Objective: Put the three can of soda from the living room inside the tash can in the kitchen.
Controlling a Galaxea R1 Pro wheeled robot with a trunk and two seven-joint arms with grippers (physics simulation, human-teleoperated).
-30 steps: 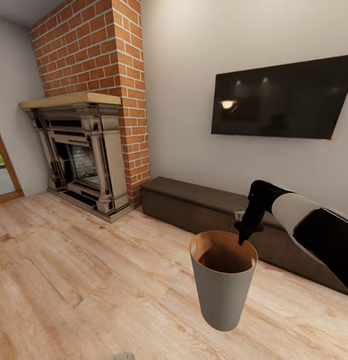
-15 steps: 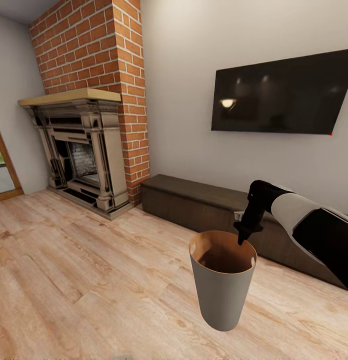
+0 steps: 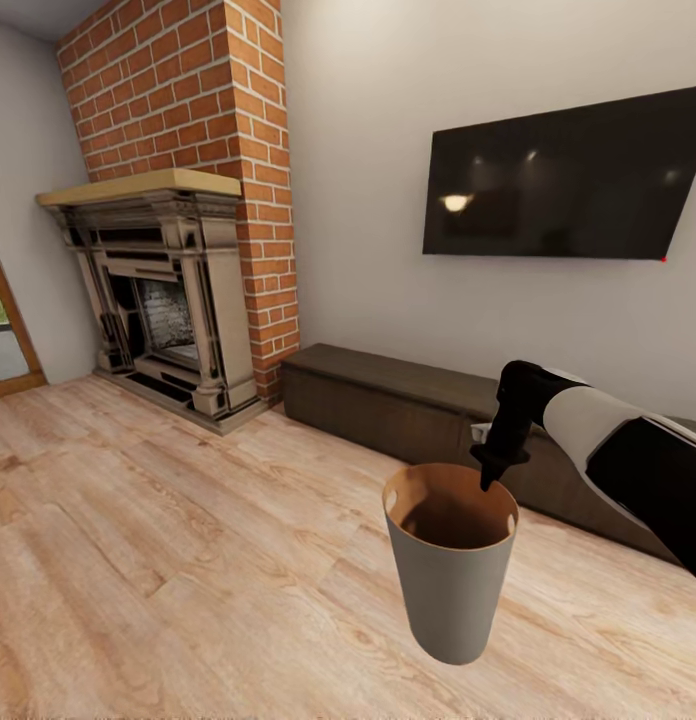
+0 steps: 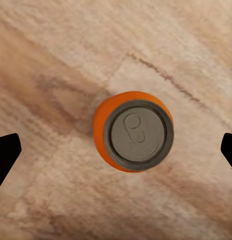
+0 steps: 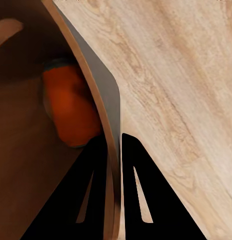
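Note:
In the head view my right gripper (image 3: pixel 491 478) is shut on the far rim of the trash can (image 3: pixel 450 580). The bin is pale grey outside and copper-brown inside, and it hangs above the wood floor. In the right wrist view the black fingers (image 5: pixel 98 165) pinch the bin's wall (image 5: pixel 98 95), and one orange soda can (image 5: pixel 71 107) lies inside. In the left wrist view a second orange soda can (image 4: pixel 133 131) stands upright on the floor. My left gripper (image 4: pixel 118 149) is open above it, one fingertip on each side. The dark blue can is out of view.
A red-brick fireplace (image 3: pixel 168 290) stands at the left. A wall TV (image 3: pixel 563 185) hangs over a low dark bench (image 3: pixel 388 400) along the far wall. A door frame (image 3: pixel 3 330) is at the far left. Light wood floor (image 3: pixel 138 560) spreads in front.
The whole head view has shifted slightly, so the camera has moved a little. The bin stays in my right gripper's hold and sits slightly further right in the picture.

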